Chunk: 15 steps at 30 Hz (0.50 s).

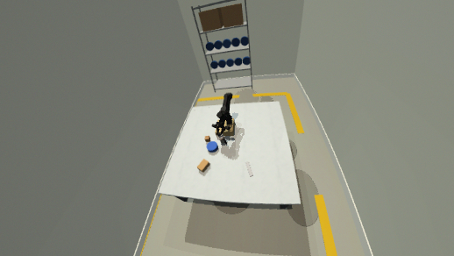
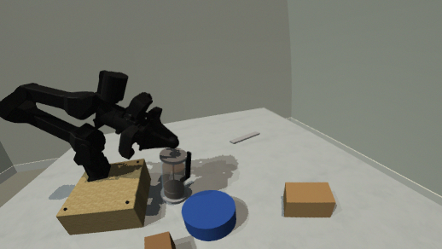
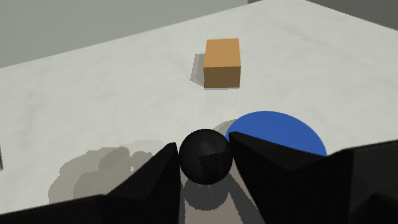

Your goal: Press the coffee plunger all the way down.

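Wrist view shows our gripper (image 3: 204, 150) clamped on the plunger knob (image 3: 205, 156), one finger at each side. Below it the press (image 2: 174, 176) stands upright, its knob low on the lid, with the blue disc (image 3: 278, 131) just ahead

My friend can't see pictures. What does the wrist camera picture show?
Two black gripper fingers squeeze the coffee press's round black plunger knob. Behind it sit a blue disc and an orange block on the pale table.

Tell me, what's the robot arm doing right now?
Gripper shut on plunger knob. French press upright, plunger low. Blue disc close by, not touching.
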### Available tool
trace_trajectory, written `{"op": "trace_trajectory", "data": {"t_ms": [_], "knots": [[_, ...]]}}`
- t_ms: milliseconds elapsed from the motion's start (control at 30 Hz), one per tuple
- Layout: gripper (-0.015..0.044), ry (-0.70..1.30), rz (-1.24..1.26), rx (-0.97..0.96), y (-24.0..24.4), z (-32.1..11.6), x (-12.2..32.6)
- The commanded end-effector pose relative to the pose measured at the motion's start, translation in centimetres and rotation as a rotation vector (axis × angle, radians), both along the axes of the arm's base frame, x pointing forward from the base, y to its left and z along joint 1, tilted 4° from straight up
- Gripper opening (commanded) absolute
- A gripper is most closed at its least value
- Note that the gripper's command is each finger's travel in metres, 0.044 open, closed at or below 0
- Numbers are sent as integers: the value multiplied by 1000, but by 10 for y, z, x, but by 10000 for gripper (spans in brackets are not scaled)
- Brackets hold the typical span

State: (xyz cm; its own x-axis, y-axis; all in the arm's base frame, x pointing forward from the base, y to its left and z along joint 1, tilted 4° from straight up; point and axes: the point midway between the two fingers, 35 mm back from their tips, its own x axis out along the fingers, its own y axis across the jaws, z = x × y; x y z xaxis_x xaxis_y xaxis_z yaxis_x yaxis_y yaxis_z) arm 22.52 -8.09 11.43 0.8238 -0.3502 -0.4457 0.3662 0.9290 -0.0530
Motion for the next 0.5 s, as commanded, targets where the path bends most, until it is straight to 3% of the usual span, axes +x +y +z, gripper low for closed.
{"op": "trace_trajectory", "data": {"t_ms": [0,467], "knots": [[113,30,3,0,0,-7,0],[113,30,3,0,-2,-6,3]]}}
